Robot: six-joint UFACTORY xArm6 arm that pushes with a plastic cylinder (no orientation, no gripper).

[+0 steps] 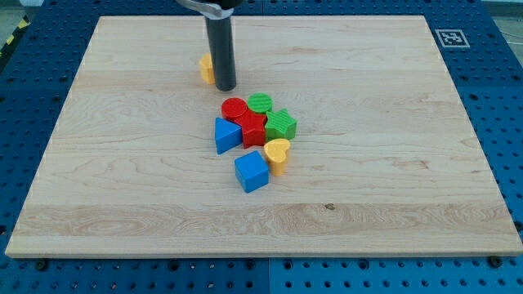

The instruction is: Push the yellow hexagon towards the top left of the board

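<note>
The yellow hexagon [206, 69] lies on the wooden board [122, 163], left of centre near the view's top, partly hidden behind the dark rod. My tip [225, 87] rests on the board right against the hexagon's right side. Below and to the right sits a tight cluster: a red cylinder [234, 109], a green cylinder [260, 102], a red block [254, 128], a green block [281, 125], a blue triangular block [226, 135], a yellow heart-shaped block [278, 154] and a blue cube [252, 171].
The board lies on a blue perforated table [507, 98]. A black-and-white marker tag [450, 37] sits at the board's top right corner.
</note>
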